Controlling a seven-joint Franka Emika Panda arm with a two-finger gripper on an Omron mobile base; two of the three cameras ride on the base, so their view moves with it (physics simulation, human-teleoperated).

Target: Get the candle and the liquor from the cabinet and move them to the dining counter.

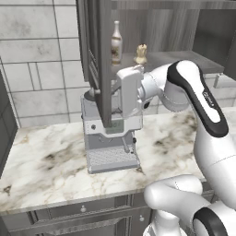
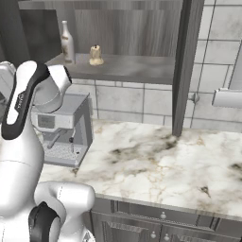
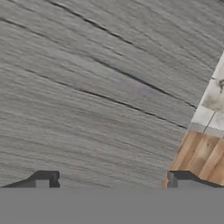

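1. The cabinet (image 1: 99, 55) is standing open above the counter (image 1: 50, 161). Its left door is hanging edge-on toward the left base camera, and its right door (image 2: 184, 66) is swung out in the right base view. One grey shelf (image 2: 132, 68) is carrying both task items.

2. The arm is reaching left with its wrist just behind the open left door, level with the top of the grey coffee machine (image 1: 108, 138). The shelf is lying above the hand and further back. Judgement: the coming reach is calling for a lift and a turn around that door edge.

3. The pincer (image 3: 111, 181) is facing dark wood grain at close range, most likely the door panel. Its two tips are standing wide apart with nothing between them.

4. The liquor (image 2: 67, 42) is standing upright at the shelf's left end, long axis vertical. It is a slender pale bottle with a brownish label and a narrow neck. Of the two items it is sitting nearer the hand.

5. The candle (image 2: 96, 56) is standing just to the bottle's right, apart from it. It is squat, beige, knob-topped and roughly half the bottle's height.
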